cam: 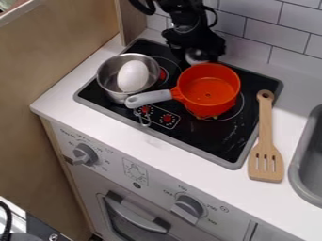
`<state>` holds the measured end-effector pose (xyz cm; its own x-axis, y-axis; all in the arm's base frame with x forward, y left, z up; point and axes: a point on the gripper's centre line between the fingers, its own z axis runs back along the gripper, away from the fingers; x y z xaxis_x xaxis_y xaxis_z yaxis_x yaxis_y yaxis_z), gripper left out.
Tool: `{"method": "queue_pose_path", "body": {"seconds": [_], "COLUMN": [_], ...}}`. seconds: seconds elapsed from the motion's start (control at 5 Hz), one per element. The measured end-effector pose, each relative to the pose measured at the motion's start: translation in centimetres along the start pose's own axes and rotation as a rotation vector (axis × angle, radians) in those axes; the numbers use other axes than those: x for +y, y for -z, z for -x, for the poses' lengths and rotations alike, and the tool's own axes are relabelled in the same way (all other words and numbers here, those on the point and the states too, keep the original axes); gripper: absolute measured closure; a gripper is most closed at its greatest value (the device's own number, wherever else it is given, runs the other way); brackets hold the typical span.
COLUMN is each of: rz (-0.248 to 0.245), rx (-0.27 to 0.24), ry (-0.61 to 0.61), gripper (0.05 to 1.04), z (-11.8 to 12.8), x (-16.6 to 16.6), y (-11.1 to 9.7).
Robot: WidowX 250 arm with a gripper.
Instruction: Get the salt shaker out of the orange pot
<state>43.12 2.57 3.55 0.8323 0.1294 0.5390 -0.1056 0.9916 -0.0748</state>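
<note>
Just behind the orange pot (209, 106), the gripper (196, 52) apparently clasps the salt shaker (197, 57); extraction seems complete, leaving placement and release.

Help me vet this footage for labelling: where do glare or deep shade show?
Camera view: bright glints on the steel pot; pale streaks on the black stovetop, possibly reflections or scuffs; and the gripper so dark its parts merge.

Toy kitchen (160, 188) — stovetop (213, 139), sink (309, 164), tiled wall (256, 30)
</note>
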Motion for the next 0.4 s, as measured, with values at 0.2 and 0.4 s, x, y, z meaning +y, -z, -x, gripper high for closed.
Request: {"method": "queue_pose_path", "body": {"seconds": [0.2, 0.4], "rz": [-0.008, -0.005], "rx": [0.024, 0.060], "ry": [-0.015, -0.022], "gripper": [0.084, 0.084], "z": [-0.1, 0.0], "x": [-0.3, -0.5], "y": [-1.3, -2.6]}}
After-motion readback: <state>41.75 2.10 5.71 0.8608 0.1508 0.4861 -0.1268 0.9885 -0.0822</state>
